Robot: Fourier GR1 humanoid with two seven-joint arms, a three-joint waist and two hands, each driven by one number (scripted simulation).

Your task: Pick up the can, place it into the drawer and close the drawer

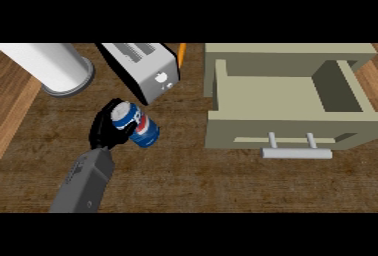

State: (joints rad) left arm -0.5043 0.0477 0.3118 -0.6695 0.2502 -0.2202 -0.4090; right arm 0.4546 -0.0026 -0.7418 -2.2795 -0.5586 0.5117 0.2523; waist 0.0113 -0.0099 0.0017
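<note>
Dark wooden counter [221, 185] — carrying a white cylinder [55, 67] at upper left, a silver toaster [144, 70] beside it, an open beige drawer unit [288, 97] at right.

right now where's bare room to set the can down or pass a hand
Free: the open drawer interior, and the counter in front of the drawer handle. Crowded: upper left, where the left hand holds the can beside the toaster and white cylinder.
</note>
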